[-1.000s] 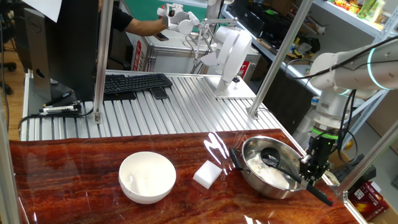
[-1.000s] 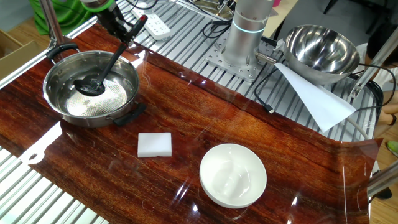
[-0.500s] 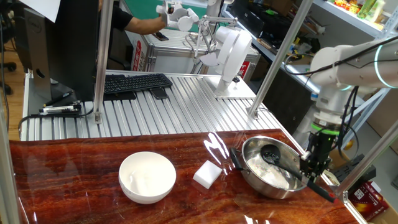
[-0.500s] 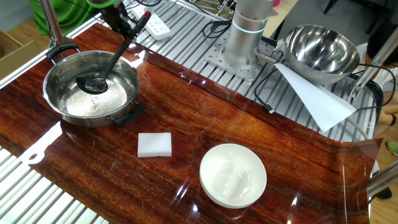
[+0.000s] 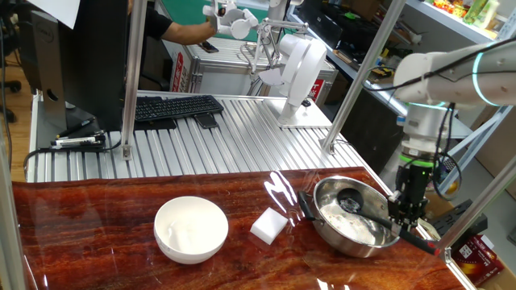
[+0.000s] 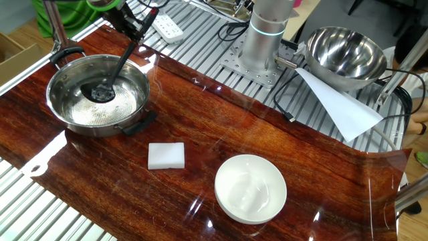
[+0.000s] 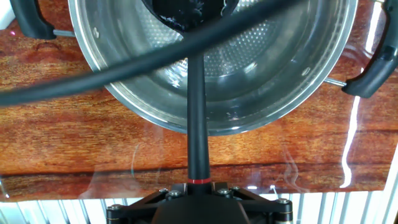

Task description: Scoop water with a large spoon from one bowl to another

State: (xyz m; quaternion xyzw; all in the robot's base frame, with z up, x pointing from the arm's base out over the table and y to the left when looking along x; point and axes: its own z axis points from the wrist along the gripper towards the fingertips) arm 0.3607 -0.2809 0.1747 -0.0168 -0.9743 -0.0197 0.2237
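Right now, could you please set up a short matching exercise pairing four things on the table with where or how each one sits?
Things:
1. ladle
2. steel bowl
3. white bowl
4. white block

Places or states:
A. lies flat on the wood between the two bowls
B. stands alone near the table's front edge, nothing in it that I can make out
C. handle held by the pincer, cup down inside a bowl
D. has black side handles and holds the ladle's cup

Pairs: 1-C, 2-D, 3-B, 4-A
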